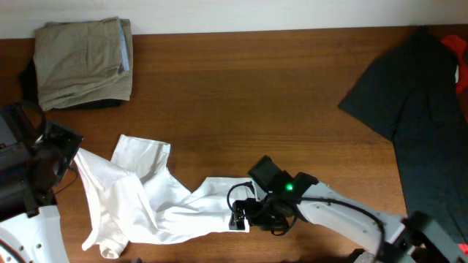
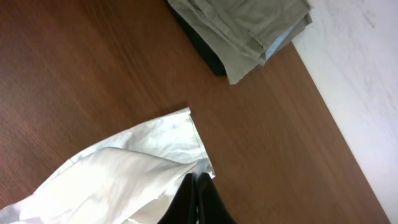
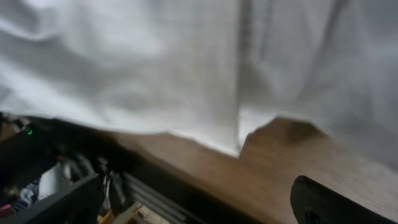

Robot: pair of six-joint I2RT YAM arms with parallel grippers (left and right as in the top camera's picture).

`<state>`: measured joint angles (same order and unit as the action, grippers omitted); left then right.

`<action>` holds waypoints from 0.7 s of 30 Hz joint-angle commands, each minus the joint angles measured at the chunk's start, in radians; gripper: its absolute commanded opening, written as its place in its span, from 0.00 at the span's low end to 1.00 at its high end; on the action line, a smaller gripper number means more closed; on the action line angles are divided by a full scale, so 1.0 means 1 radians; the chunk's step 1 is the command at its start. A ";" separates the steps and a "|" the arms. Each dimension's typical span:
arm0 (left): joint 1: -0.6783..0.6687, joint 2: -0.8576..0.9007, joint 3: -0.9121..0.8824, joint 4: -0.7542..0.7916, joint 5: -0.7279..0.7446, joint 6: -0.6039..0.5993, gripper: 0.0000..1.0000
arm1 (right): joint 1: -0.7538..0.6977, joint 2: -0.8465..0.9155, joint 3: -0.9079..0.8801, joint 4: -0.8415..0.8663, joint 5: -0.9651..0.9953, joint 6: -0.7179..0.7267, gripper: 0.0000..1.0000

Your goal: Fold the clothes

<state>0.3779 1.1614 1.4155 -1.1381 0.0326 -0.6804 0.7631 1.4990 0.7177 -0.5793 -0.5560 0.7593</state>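
The white T-shirt lies crumpled and partly bunched on the wooden table, front left of centre. My left gripper is at its left corner. In the left wrist view its fingers are shut on the shirt's edge. My right gripper is at the shirt's right end, near the table's front edge. In the right wrist view the white cloth fills the top. Two dark fingers show, low on the left and right, with nothing between them. The print and striped mark are hidden.
Folded khaki trousers lie at the back left corner, also in the left wrist view. A large dark charcoal garment drapes over the right side, with something red at its far edge. The table's front edge is close under the right gripper.
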 commanded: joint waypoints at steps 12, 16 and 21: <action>0.002 0.000 -0.001 0.015 -0.011 0.015 0.02 | -0.006 0.187 -0.003 0.145 -0.137 0.040 0.36; 0.002 0.000 -0.001 0.023 -0.011 0.015 0.02 | -0.063 0.097 0.006 0.061 -0.021 0.029 0.26; 0.002 0.000 -0.001 0.026 -0.014 0.016 0.02 | -0.064 0.076 0.006 0.051 0.032 0.024 0.31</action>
<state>0.3779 1.1614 1.4155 -1.1175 0.0322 -0.6804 0.7033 1.5932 0.7166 -0.5232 -0.5713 0.7910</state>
